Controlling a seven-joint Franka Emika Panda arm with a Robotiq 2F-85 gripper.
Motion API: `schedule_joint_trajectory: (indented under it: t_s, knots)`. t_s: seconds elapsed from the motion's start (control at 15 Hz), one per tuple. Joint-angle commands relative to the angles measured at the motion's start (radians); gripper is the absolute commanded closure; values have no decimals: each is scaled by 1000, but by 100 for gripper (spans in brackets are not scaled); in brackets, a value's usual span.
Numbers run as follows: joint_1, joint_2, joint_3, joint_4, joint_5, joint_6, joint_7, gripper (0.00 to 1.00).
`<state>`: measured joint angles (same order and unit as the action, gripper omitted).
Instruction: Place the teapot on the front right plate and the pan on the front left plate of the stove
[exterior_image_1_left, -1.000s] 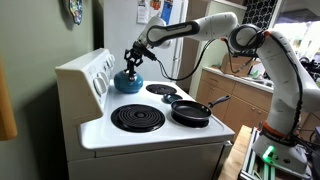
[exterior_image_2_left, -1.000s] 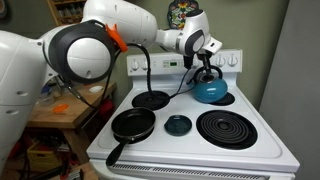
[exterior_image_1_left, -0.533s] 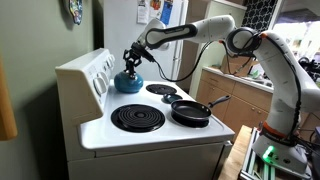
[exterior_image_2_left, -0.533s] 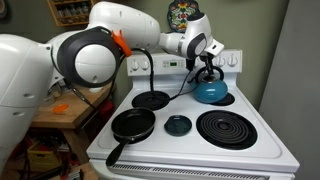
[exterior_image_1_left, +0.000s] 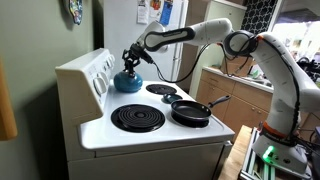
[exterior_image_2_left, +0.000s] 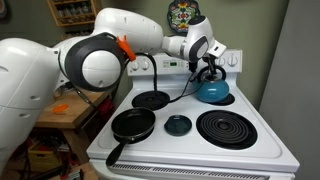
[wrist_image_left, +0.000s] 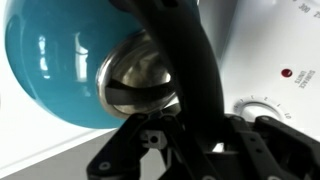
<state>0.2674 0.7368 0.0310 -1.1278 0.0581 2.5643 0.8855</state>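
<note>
The blue teapot (exterior_image_1_left: 127, 82) (exterior_image_2_left: 211, 92) is at the back right of the white stove (exterior_image_1_left: 150, 135) (exterior_image_2_left: 200, 152), next to the knob panel. My gripper (exterior_image_1_left: 131, 58) (exterior_image_2_left: 208, 68) is shut on its black arched handle from above. In the wrist view the blue body (wrist_image_left: 50, 60) fills the upper left and the handle runs between my fingers (wrist_image_left: 185, 130). The black pan (exterior_image_1_left: 190, 110) (exterior_image_2_left: 132, 125) sits at the front left and covers the front left plate, handle over the edge. The front right coil (exterior_image_1_left: 138, 118) (exterior_image_2_left: 231, 128) is bare.
A large coil (exterior_image_2_left: 152, 99) (exterior_image_1_left: 163, 90) lies bare at the back left. A small dark round piece (exterior_image_2_left: 178, 124) sits mid-stove. The raised back panel (exterior_image_2_left: 232, 60) stands right behind the teapot. A wooden counter (exterior_image_1_left: 235, 85) stands beside the stove.
My arm's elbow has swung a little and the gripper has shifted slightly on the handle. The teapot has barely moved. The pan has not moved.
</note>
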Motion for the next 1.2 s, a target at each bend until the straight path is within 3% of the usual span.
schedule_joint_trajectory:
  t_s: [0.0, 0.6, 0.73, 1.13]
  knots:
    - [8, 20, -17, 35, 21, 25, 23, 65]
    - [60, -104, -78, -56, -22, -69, 185, 0]
    - [73, -146, -87, -88, -27, -113, 215, 0]
    - [51, -374, -6, -337, 65, -199, 143, 1]
